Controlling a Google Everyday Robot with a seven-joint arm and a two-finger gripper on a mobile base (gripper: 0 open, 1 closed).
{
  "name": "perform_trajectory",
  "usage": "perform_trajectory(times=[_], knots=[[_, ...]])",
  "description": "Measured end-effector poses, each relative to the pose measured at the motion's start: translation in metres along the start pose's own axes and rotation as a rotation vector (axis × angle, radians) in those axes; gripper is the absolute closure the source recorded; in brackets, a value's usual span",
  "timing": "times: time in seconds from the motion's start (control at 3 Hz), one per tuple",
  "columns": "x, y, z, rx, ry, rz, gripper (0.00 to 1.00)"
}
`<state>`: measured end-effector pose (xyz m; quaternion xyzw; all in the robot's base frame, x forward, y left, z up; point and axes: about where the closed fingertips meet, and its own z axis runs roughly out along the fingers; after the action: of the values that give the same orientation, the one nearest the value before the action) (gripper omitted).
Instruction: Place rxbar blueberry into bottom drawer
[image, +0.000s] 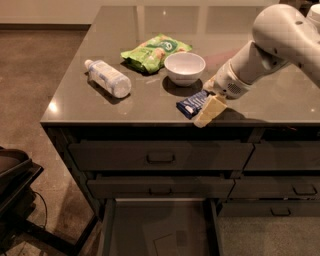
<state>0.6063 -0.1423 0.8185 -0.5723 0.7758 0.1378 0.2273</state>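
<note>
Because the bottom drawer (150, 227) stands pulled out nearest the camera, it comes first: it sits well below the gripper (206, 104) and slightly to the picture's left of it, with its flat grey inner tray open to view. Far to the lower left of the gripper, a dark object (15, 185) rests on the brown floor; what it is cannot be told.

Directly under the gripper, between it and the open drawer, two wide drawers are shut, the middle drawer (125, 187) below the top drawer (115, 155), each with a dark bar handle. Narrower shut drawers (280, 157) fill the column below and to the right of the gripper.

The gripper itself rests low on the grey cabinet top (125, 110), at its front edge, carried in from the picture's right by a white arm (272, 40). The rxbar blueberry (190, 104) lies flat on the top at that same edge, touching the gripper on its picture-left side and partly covered by it. Whether the gripper is clenched on the bar or merely against it cannot be told.

Just beyond the gripper, slightly left, a white bowl (184, 67) stands upright, apart from the bar. Well to the left lies a clear bottle (108, 78) on its side. Behind the bowl sits a green snack bag (155, 51).
</note>
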Motion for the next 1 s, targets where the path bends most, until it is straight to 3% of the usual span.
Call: perform_trajectory(times=[0.67,1.0], knots=[[0.0000,0.0000,0.0001,0.000,0.000,0.000,0.87],[0.0000,0.0000,0.0001,0.000,0.000,0.000,1.00]])
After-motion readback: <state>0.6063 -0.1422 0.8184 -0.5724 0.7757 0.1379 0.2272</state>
